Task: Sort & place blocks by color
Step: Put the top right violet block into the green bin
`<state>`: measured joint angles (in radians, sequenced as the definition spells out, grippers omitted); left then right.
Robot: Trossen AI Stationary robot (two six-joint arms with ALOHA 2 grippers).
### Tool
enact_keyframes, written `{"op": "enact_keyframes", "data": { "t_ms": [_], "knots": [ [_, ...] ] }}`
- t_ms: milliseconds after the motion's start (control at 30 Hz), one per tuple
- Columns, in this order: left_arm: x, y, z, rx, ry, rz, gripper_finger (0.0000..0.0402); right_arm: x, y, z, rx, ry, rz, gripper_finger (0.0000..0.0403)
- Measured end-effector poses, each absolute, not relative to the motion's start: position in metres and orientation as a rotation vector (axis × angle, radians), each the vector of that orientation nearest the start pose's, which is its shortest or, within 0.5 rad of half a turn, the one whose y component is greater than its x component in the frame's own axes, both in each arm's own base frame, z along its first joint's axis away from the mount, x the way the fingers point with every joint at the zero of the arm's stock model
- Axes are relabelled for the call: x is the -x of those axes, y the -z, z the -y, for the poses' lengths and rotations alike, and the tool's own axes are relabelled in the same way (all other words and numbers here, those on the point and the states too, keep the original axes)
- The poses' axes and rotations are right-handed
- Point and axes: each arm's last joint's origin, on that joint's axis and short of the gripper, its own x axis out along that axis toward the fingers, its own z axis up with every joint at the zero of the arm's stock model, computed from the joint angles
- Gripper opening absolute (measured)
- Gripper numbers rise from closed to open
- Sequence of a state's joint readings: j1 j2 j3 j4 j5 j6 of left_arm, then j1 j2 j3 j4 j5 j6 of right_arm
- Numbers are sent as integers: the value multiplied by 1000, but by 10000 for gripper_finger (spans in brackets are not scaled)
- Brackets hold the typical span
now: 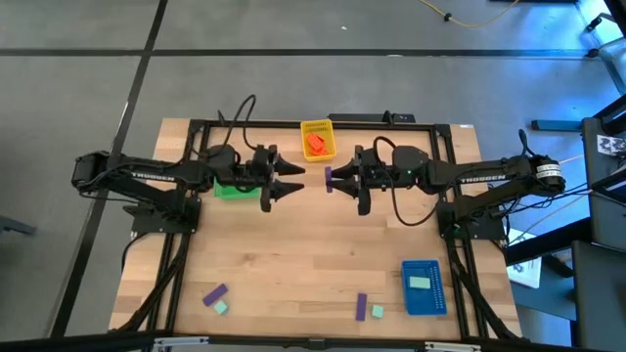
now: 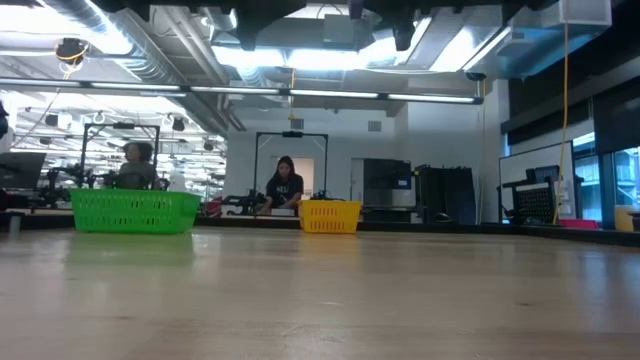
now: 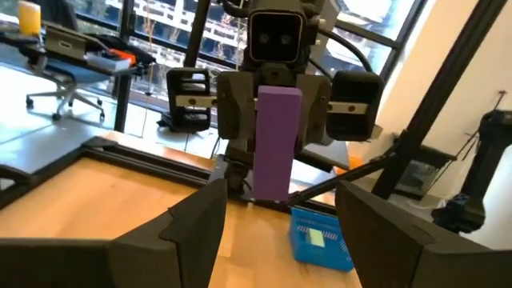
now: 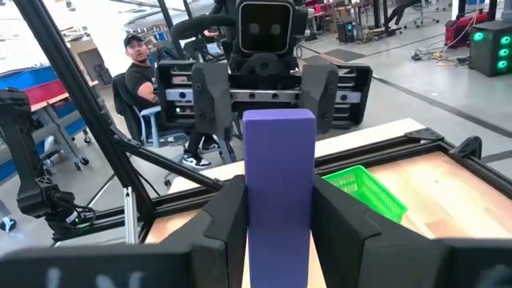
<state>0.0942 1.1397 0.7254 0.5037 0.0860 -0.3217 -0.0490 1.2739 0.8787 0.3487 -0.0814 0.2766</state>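
While both arms meet mid-air: handover under way.
Purple block (image 4: 278, 184): clamped in right gripper (image 1: 333, 177), table's twelve o'clock.
Left gripper (image 1: 293, 181): spread apart, facing it.
Tip: back the left arm straight away, no brushing.

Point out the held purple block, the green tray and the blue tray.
purple block (image 4: 278, 184): right wrist view, front face, between the right gripper's fingers.
green tray (image 2: 134, 211): low view, perforated front wall.
blue tray (image 1: 436, 287): high view, right rim.
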Motion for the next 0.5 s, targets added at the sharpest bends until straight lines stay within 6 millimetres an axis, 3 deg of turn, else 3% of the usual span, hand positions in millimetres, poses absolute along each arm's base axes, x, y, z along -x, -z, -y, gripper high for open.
{"op": "enact_keyframes", "data": {
  "t_ms": [500],
  "knots": [
    [-256, -304, -23, 302, -118, 89, 227, -288, -318, 11, -339, -51, -2, 109]
  ]
}}
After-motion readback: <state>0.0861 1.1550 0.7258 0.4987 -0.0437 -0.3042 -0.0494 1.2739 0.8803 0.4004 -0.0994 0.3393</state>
